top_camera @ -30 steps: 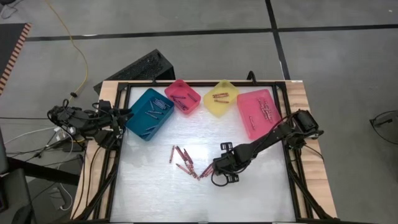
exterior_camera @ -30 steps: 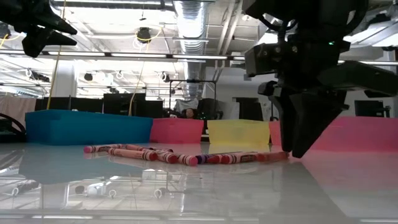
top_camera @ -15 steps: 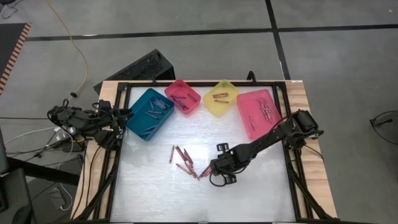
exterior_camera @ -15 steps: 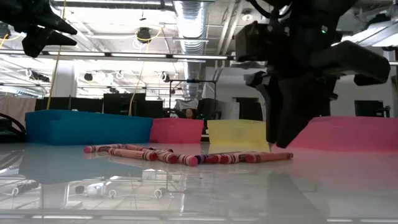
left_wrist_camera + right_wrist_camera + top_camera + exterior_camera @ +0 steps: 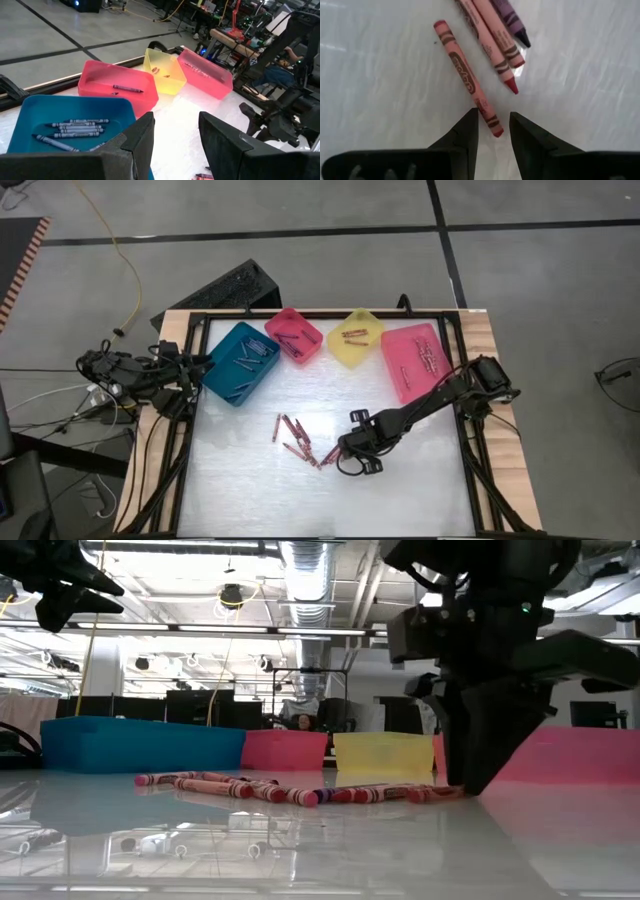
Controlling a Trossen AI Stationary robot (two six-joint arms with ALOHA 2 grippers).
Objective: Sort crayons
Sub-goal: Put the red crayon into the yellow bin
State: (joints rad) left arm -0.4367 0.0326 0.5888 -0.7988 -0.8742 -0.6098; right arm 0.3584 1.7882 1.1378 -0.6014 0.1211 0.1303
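Observation:
Several crayons (image 5: 300,440), mostly red and pink, lie loose on the white table near its middle. My right gripper (image 5: 345,458) points steeply down at the right end of this pile, open. In the right wrist view, its fingers stand on either side of the pointed end (image 5: 495,131) of a salmon crayon (image 5: 465,72) that lies flat. A red crayon (image 5: 492,37) and a purple one (image 5: 511,21) lie beside it. My left gripper (image 5: 175,145) waits open over the table's left edge, near the teal bin (image 5: 240,360). My right gripper comes from above with one finger (image 5: 469,127) close against the salmon crayon's side near its pointed end. I cannot tell whether it touches. The crayon lies flat on the table, slanting between the fingers.
Along the far edge stand the teal bin, a small pink bin (image 5: 295,335), a yellow bin (image 5: 357,337) and a larger pink bin (image 5: 412,360), each with a few crayons inside. Bare table lies in front of the crayons toward the near edge.
My right gripper has swayed slightly sideways over the right end of the crayon pile and come back, with the gap between its fingers unchanged. The crayons lie where they were.

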